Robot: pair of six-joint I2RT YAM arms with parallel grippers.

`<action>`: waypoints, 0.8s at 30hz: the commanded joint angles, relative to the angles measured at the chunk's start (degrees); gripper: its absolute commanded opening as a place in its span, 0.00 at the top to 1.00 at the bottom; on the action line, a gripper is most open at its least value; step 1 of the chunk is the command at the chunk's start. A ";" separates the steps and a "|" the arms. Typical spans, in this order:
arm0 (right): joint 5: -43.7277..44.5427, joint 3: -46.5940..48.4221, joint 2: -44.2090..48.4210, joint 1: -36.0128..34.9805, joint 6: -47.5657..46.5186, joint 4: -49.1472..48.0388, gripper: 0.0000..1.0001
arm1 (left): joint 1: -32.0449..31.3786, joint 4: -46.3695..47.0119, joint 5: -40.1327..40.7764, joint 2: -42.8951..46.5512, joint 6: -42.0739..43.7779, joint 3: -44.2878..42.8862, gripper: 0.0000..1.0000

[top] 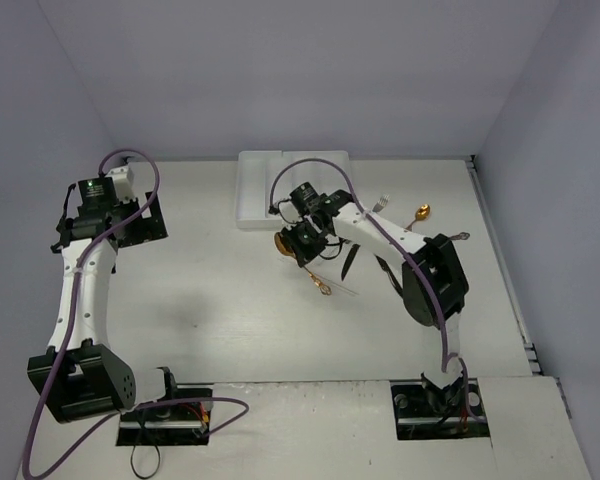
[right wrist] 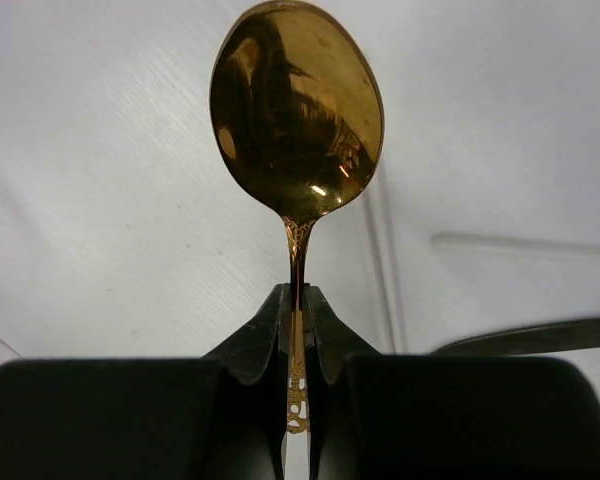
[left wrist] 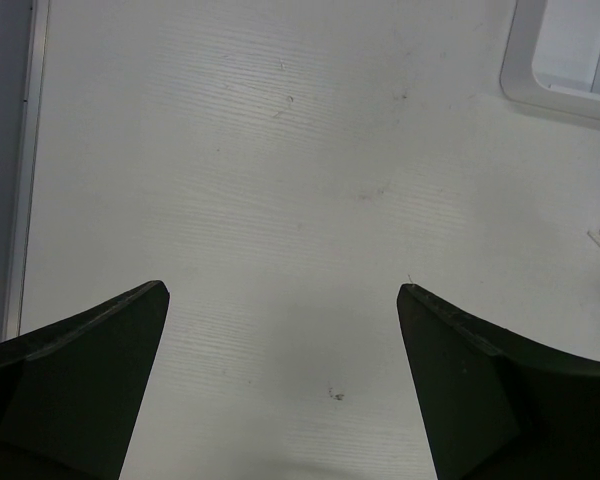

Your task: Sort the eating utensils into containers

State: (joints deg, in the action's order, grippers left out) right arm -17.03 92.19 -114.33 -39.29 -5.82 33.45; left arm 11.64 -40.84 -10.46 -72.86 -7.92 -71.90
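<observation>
Jaws of the right gripper (right wrist: 296,300) are pinched narrow on the thin handle of a gold spoon (right wrist: 296,110), with its bowl sticking out past the fingertips (the reflections in it are too murky to read). From above, that spoon sits just at 6 o'clock of the white tray (top: 246,195), close to its near edge. The left gripper (left wrist: 283,290) hangs with its jaws spread wide and nothing between them, over bare table (left wrist: 280,150), well off at 9 o'clock of the tray. Loose pieces lie toward 3 o'clock of the held spoon: a black knife (top: 348,258), a fork (top: 382,203) and a second gold spoon (top: 421,212).
</observation>
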 commanded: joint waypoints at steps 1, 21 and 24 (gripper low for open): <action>-5.78 10.14 7.45 5.12 1.77 -0.28 1.00 | 0.26 2.34 -0.02 0.66 0.14 -3.61 0.03; 0.07 44.49 -17.09 23.04 11.83 -8.12 1.00 | 0.24 11.57 0.97 5.92 -2.03 1.50 0.03; 0.43 44.62 -18.92 23.44 12.20 -9.95 1.00 | 0.23 11.62 0.74 5.01 -2.65 1.45 0.03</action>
State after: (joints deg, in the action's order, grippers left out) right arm -16.78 133.35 -133.38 -16.18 4.32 29.78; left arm 11.64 -33.30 -9.93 -67.36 -9.14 -69.54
